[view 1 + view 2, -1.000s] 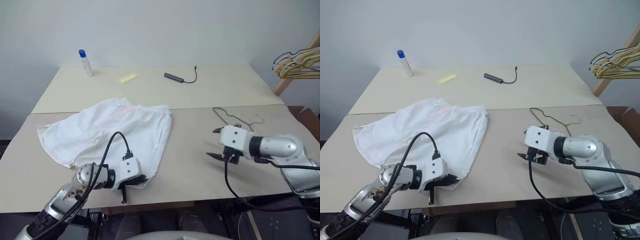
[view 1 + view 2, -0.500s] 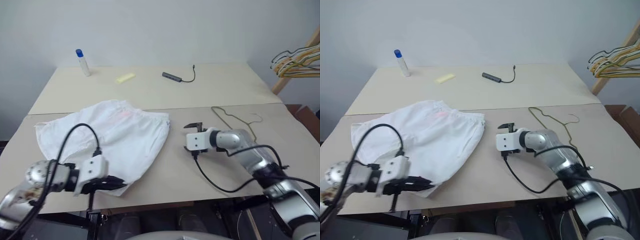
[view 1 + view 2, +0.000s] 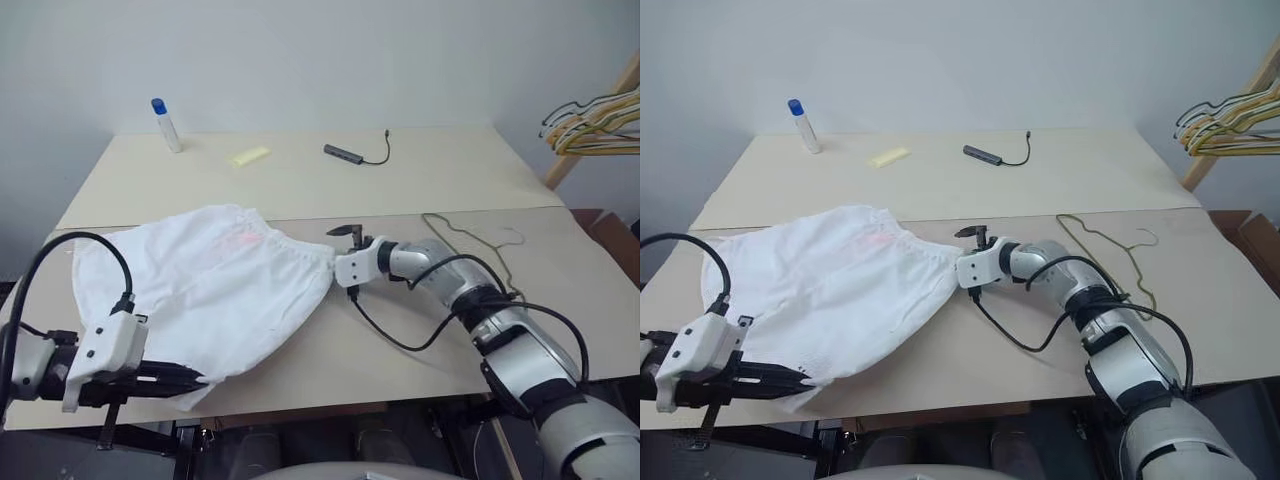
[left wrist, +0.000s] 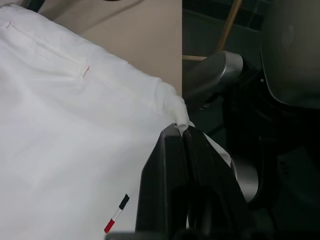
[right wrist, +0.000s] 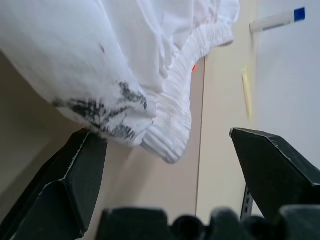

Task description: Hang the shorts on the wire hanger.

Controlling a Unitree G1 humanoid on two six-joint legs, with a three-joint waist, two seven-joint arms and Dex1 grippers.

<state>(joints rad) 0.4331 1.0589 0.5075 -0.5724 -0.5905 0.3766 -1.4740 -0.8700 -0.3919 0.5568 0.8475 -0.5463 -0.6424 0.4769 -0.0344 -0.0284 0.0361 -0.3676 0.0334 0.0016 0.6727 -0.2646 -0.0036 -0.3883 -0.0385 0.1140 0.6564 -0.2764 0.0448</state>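
The white shorts lie spread on the left of the table, their near hem lifted off it. My left gripper is shut on that hem corner, which bunches at its fingertips in the left wrist view. My right gripper stands open at the corner of the elastic waistband, one finger on each side of it and the cloth not clamped. The thin wire hanger lies flat on the table to the right of my right gripper.
At the back of the table stand a blue-capped white bottle, a yellow strip and a grey adapter with a cable. Bunched yellow and dark hangers hang on a wooden rack at the far right.
My left gripper has moved left and up with the hem, lifting and stretching the shorts. My right gripper has swung left across the table to the waistband corner.
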